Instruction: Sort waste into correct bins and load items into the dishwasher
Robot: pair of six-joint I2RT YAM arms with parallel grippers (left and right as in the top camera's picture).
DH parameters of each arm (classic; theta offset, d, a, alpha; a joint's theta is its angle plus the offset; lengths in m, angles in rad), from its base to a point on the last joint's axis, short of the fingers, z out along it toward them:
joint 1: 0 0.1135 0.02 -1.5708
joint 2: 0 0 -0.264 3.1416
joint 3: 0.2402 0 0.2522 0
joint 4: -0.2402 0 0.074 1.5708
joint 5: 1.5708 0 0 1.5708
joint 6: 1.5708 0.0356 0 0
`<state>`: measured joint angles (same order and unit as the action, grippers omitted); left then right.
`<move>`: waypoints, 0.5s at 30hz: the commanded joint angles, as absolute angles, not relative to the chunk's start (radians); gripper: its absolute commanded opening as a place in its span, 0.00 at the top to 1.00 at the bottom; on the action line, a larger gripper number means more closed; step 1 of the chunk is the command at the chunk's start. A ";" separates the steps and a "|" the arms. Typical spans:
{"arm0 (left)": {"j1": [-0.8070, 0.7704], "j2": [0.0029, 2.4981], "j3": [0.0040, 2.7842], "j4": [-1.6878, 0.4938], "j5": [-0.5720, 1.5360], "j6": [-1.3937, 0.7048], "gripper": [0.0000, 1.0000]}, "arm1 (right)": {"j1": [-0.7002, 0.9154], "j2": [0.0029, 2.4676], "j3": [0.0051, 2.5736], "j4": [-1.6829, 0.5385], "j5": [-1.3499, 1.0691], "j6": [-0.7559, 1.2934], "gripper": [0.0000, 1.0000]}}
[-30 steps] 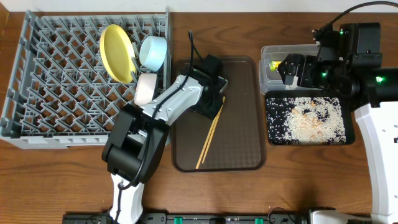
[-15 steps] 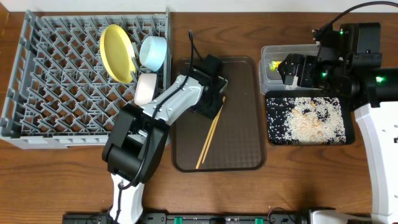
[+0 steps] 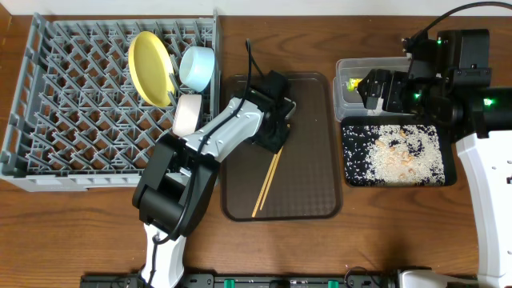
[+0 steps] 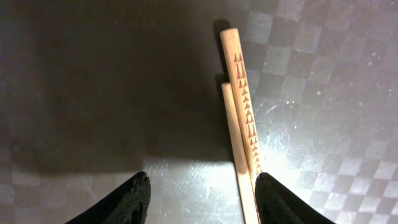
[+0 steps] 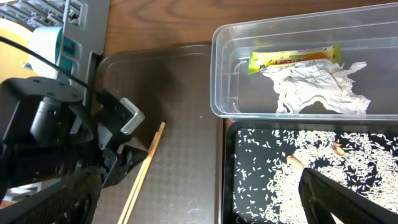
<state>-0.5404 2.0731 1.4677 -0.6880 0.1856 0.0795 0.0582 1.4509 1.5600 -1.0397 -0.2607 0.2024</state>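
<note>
A pair of wooden chopsticks [image 3: 266, 182] lies on the brown tray [image 3: 312, 160]. My left gripper [image 3: 275, 142] is open and low over their far end. In the left wrist view the chopsticks [image 4: 239, 99] lie between the fingers [image 4: 202, 190], close to the right finger. The yellow plate [image 3: 150, 66], light blue bowl [image 3: 197, 66] and white bowl [image 3: 188, 114] stand in the grey dish rack [image 3: 72, 104]. My right gripper [image 3: 373, 90] is open and empty above the clear tub [image 5: 224, 74], which holds the snack wrapper [image 5: 292, 58] and crumpled paper [image 5: 320, 87]. Rice scraps [image 3: 396, 152] cover the black tray [image 3: 350, 178]. The pale green cup is out of view.
The brown tray lies between the dish rack and the two bins. The clear tub [image 3: 346, 100] sits just behind the black tray at the right. Bare wooden table [image 3: 384, 232] runs along the front edge.
My left gripper has shifted slightly right and down, and now covers the far tips of the chopsticks. The right arm has not moved.
</note>
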 commanded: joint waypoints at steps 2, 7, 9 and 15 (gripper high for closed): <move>-0.541 2.093 1.424 -0.670 0.199 0.093 0.44 | 0.047 1.453 1.562 -1.041 -0.258 0.212 0.01; -0.541 2.093 1.410 -0.651 0.198 0.093 0.44 | 0.047 1.453 1.562 -1.041 -0.258 0.212 0.01; -0.541 2.093 1.410 -0.644 0.199 0.093 0.44 | 0.047 1.453 1.562 -1.041 -0.258 0.212 0.01; -0.541 2.093 1.407 -0.641 0.199 0.088 0.44 | 0.047 1.453 1.562 -1.041 -0.258 0.212 0.01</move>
